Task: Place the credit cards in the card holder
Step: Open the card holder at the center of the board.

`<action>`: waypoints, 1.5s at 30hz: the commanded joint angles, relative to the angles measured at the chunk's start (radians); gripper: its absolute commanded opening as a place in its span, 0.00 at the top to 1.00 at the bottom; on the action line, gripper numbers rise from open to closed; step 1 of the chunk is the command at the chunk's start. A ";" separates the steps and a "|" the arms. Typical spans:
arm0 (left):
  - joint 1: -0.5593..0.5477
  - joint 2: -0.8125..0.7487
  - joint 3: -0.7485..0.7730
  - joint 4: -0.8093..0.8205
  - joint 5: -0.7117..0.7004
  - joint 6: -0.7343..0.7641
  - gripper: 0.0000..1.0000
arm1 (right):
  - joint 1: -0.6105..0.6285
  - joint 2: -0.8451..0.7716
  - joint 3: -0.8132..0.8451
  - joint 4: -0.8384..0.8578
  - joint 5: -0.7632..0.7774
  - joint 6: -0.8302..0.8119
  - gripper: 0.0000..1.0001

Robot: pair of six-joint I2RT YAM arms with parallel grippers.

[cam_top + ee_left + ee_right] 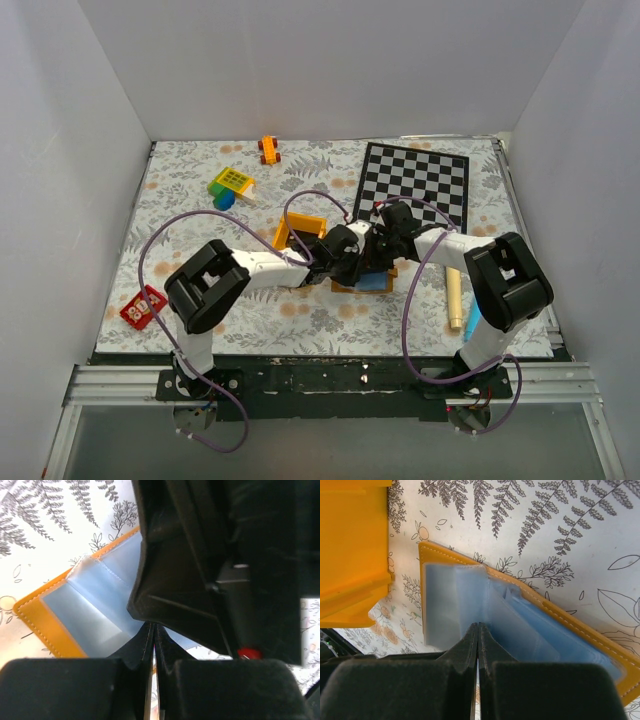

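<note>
Overhead: white walls point(330, 60), fern-print tablecloth point(180, 180); left pincer point(152, 628), right pincer point(478, 628) pinched closed over open card holder point(450, 600)

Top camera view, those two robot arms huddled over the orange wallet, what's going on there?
Both arms reach in to the same spot, over the card holder. It lies open, pale blue sleeves facing up, beside a yellow bin. The left gripper and the right gripper are both shut, their tips right at the sleeves. Whether either pinches a sleeve is unclear. No credit card shows in any view, so no card is seen going in.
</note>
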 commanded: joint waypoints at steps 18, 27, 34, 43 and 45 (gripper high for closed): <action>-0.006 0.069 -0.007 0.020 0.018 -0.007 1.00 | -0.004 -0.165 -0.036 -0.167 0.157 -0.056 0.99; -0.006 0.046 -0.013 0.003 0.003 -0.001 1.00 | -0.005 -0.142 -0.051 -0.191 0.244 -0.072 0.99; -0.006 -0.055 -0.047 -0.059 -0.072 0.002 1.00 | -0.004 -0.105 -0.050 -0.202 0.263 -0.067 0.99; -0.006 -0.218 -0.103 -0.157 -0.146 0.002 1.00 | -0.004 -0.092 -0.048 -0.190 0.250 -0.070 0.99; -0.006 -0.267 -0.106 -0.175 -0.158 -0.001 1.00 | -0.005 -0.088 -0.046 -0.187 0.247 -0.067 0.99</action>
